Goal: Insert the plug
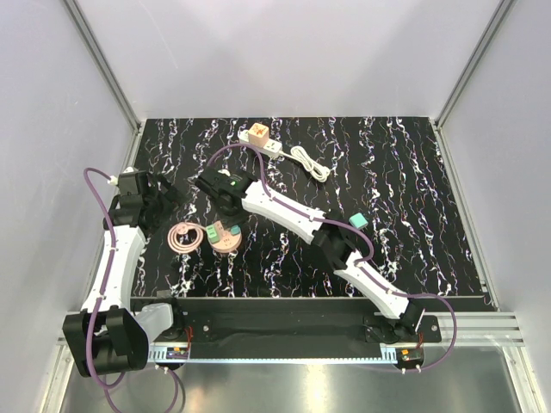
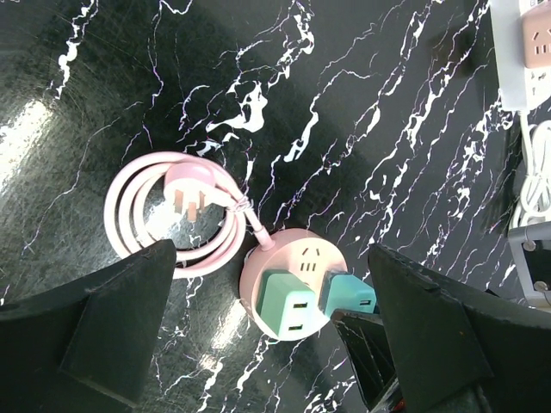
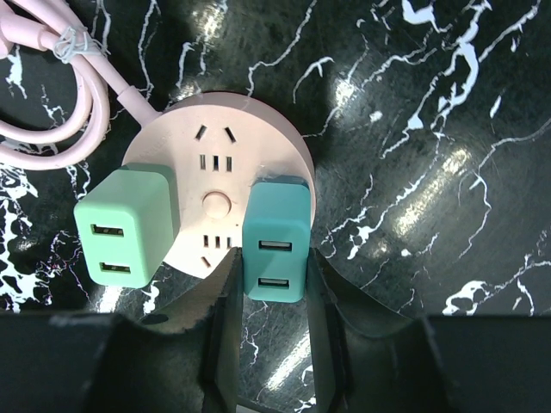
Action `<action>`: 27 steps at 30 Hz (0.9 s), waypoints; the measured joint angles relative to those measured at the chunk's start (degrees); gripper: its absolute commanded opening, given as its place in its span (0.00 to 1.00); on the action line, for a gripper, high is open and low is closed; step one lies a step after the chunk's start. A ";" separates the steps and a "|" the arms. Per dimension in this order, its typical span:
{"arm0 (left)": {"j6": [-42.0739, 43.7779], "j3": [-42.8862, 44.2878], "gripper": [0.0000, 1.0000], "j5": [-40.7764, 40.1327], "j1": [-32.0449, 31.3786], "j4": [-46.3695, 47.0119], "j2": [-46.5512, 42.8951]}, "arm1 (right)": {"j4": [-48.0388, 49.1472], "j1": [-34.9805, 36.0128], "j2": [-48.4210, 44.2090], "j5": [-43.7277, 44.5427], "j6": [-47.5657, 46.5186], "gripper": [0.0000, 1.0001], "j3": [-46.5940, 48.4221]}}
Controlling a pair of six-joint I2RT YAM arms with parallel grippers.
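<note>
plug (image 3: 275, 215), teal, clamped in right pincer (image 3: 274, 262) on pink socket (image 3: 215, 142) — left pincer (image 2: 270, 251) gapes.

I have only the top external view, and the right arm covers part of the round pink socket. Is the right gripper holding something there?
Observer: Yes. The right wrist view shows the right gripper closed on both sides of the teal adapter, which sits on the pink socket.
Operator: And the left gripper?
Observer: The left gripper is wide open and holds nothing.
Operator: Is the socket's own cord connected?
Observer: No. Its pink plug lies loose within the coiled cord.
</note>
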 measured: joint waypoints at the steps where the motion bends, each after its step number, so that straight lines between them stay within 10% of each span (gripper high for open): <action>1: 0.02 0.00 0.99 -0.11 0.02 0.00 0.00 | 0.42 -0.04 0.04 -0.33 -0.42 0.00 -0.17; 20: 7.13 -2.71 0.99 11.76 0.15 5.25 -2.21 | 8.72 -2.82 -7.17 -1.90 2.62 0.24 -12.26; 27: 8.15 -3.61 0.99 14.88 0.15 7.13 -3.72 | 7.34 -5.31 -7.67 0.79 2.12 0.55 -12.76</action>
